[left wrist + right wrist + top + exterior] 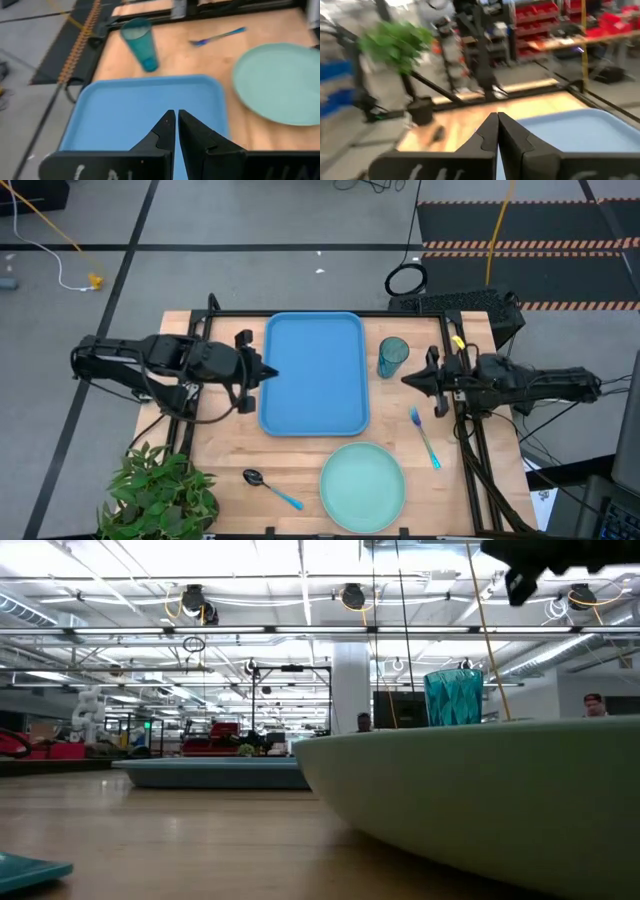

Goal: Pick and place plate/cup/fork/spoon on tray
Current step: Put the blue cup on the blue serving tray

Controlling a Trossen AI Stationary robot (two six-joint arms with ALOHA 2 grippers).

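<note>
The blue tray (313,374) lies bare at the table's middle, toward the far side. The mint-green plate (363,484) rests flat near the front edge. The teal cup (392,357) stands upright right of the tray. The fork (425,436) lies right of the plate. The spoon (270,488) lies near the front, left of the plate. My left gripper (270,371) hovers shut at the tray's left rim; its fingertips (176,120) nearly meet over the tray (145,112). My right gripper (408,379) hovers shut just right of the tray, near the cup.
A potted green plant (160,492) stands at the table's near left corner. Black frame rails (470,450) run along the table's right and far edges. Bare wood (225,445) lies between the tray and the spoon.
</note>
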